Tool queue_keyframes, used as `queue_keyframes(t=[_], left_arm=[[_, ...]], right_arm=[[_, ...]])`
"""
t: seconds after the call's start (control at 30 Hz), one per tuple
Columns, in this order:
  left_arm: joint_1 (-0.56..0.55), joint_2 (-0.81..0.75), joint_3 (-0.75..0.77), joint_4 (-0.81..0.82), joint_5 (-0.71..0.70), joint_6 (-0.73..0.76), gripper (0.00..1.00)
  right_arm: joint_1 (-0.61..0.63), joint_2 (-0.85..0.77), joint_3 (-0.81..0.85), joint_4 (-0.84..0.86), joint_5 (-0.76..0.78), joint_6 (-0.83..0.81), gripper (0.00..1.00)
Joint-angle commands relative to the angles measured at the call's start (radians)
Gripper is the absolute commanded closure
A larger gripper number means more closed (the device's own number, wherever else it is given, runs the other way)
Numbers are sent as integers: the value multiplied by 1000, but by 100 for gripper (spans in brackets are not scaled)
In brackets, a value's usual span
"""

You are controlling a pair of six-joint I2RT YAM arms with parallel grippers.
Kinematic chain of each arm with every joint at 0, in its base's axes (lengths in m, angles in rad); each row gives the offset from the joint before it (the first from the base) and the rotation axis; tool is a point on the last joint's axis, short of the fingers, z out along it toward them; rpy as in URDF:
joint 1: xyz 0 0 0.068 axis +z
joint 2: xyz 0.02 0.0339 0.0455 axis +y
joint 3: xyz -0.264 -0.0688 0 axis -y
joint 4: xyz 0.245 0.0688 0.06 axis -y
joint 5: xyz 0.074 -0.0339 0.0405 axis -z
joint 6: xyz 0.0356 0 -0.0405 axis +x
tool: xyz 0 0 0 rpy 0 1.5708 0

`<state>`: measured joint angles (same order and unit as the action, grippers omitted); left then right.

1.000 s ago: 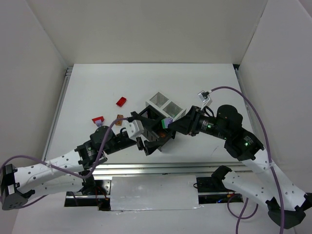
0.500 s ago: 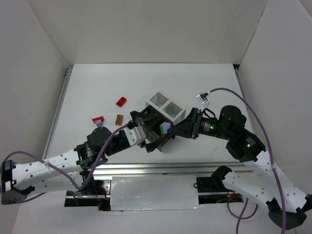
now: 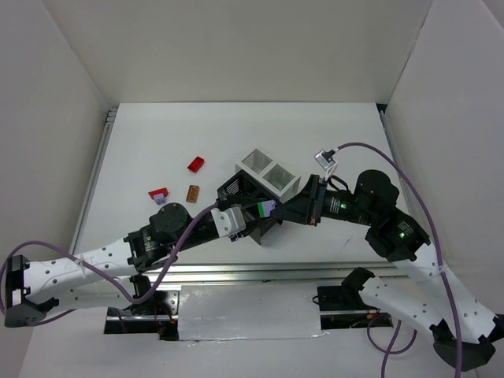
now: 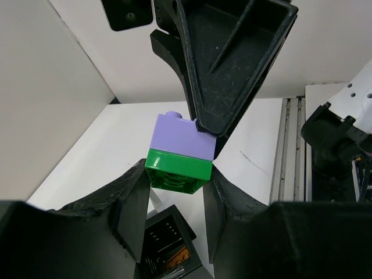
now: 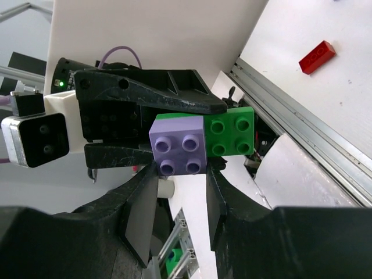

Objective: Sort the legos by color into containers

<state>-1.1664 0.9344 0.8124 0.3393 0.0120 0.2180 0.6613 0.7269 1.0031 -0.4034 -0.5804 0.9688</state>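
Observation:
A light purple lego [image 5: 179,142] and a green lego [image 5: 231,131] are stuck together and held in the air over the containers. My right gripper [image 5: 180,167] is shut on the purple one. My left gripper [image 4: 177,176] is shut on the green lego [image 4: 177,171], with the purple lego [image 4: 183,136] just above it. In the top view the pair [image 3: 266,208] hangs between the left gripper [image 3: 253,211] and the right gripper [image 3: 278,209]. Two white containers [image 3: 268,168] and a black container [image 3: 235,187] stand beneath; the arms hide part of the black ones.
On the table to the left lie a red lego [image 3: 196,164], an orange-brown lego [image 3: 192,192] and a red-and-purple piece [image 3: 159,194]. Below the left gripper, a black container [image 4: 168,224] holds an orange-brown lego [image 4: 177,256]. The table's metal rail runs along the near edge.
My left gripper moved right up to the brick pair and closed from wide open onto the green lego. The right gripper kept its hold on the purple lego, shifting slightly toward the near edge.

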Motion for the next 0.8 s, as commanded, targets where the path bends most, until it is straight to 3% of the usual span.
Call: queue_keyframes(t=[0.0,0.03,0.1,0.13,0.43,0.77], left_arm=[[-4,9,73,6,23,6,58],[-4,14,86,-5,22,3,74],[-4,18,90,-14,8,-2,87],[-4,18,88,-16,3,-2,100],[-4,-17,65,-36,-42,0,100],[-4,-37,51,-62,-83,11,100]], right_arm=[[8,-9,38,40,-6,-18,100],[6,-15,38,31,8,-28,100],[4,-27,43,25,45,-44,100],[6,-29,49,6,53,-60,100],[0,-44,39,-26,155,-123,100],[-17,-96,-1,51,155,-127,100]])
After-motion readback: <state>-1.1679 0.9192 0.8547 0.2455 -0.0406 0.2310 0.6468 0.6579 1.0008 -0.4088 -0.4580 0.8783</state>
